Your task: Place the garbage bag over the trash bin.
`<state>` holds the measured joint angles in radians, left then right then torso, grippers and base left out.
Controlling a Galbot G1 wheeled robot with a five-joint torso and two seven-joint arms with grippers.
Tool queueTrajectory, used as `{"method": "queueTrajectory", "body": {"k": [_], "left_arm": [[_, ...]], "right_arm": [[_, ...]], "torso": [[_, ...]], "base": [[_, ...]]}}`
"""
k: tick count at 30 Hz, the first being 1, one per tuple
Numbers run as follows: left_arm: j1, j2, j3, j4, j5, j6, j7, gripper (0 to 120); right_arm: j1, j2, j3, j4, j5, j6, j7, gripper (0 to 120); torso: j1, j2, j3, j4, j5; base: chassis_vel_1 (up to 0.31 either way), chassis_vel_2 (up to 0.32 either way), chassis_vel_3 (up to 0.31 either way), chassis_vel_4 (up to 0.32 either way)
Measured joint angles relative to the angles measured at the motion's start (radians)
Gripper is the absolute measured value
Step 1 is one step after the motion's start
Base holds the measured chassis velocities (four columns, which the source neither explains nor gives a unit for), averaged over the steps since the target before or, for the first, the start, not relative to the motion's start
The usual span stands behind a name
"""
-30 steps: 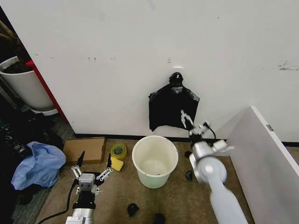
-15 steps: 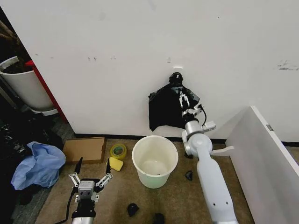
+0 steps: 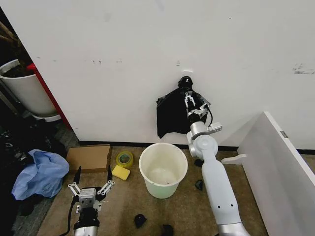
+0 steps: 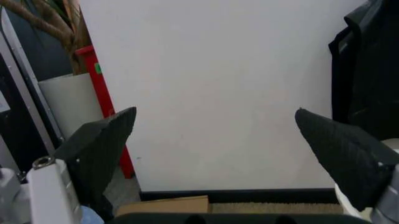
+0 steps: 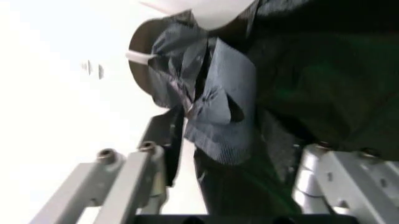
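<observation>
A flat bundle of black bags [image 3: 172, 115] hangs on the wall from a round black knob [image 3: 185, 81]; I cannot tell a single garbage bag apart from it. My right gripper [image 3: 192, 101] is raised against the bundle's top, just under the knob. In the right wrist view it [image 5: 231, 179] is closing, with wrinkled black plastic [image 5: 215, 100] between its fingers. The trash bin [image 3: 143, 166], a round cream-white bucket, stands on the floor below the bundle. Low at the left, my left gripper [image 3: 93, 175] hangs open and empty, facing the wall [image 4: 215, 135].
A bigger white tub [image 3: 27, 91] and a red post stand at far left. A light blue plastic heap [image 3: 39, 174], a cardboard box [image 3: 89, 157], a yellow tape roll [image 3: 124, 159] and a yellow sponge [image 3: 120, 172] lie left of the bin. A white panel [image 3: 278, 177] stands on the right.
My right gripper rose and swung left from beside the bundle onto its top under the knob. The left arm drew back toward the picture's lower edge.
</observation>
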<state>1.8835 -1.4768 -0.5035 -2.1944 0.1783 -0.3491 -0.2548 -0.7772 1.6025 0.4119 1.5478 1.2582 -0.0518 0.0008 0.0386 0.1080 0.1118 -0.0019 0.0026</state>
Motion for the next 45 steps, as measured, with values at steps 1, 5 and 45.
{"method": "queueTrajectory", "body": {"k": [1, 5, 45], "left_arm": [[0.0, 0.0, 0.001, 0.0, 0.0, 0.0, 0.0, 100], [0.001, -0.001, 0.001, -0.002, -0.002, 0.0, -0.004, 100], [-0.074, 0.07, 0.034, 0.058, -0.045, -0.013, -0.011, 100]], "right_arm": [[0.001, 0.002, 0.0, 0.0, -0.002, 0.0, 0.001, 37], [0.003, 0.005, 0.0, -0.007, -0.009, 0.0, 0.006, 22], [-0.712, -0.223, -0.245, 0.524, -0.681, 0.106, 0.044, 0]], "torso": [[0.0, 0.0, 0.0, 0.0, 0.0], [0.0, 0.0, 0.0, 0.0, -0.0001], [0.0, 0.0, 0.0, -0.0001, -0.0001]], "base": [[0.0, 0.0, 0.0, 0.0], [0.0, 0.0, 0.0, 0.0], [0.0, 0.0, 0.0, 0.0]]}}
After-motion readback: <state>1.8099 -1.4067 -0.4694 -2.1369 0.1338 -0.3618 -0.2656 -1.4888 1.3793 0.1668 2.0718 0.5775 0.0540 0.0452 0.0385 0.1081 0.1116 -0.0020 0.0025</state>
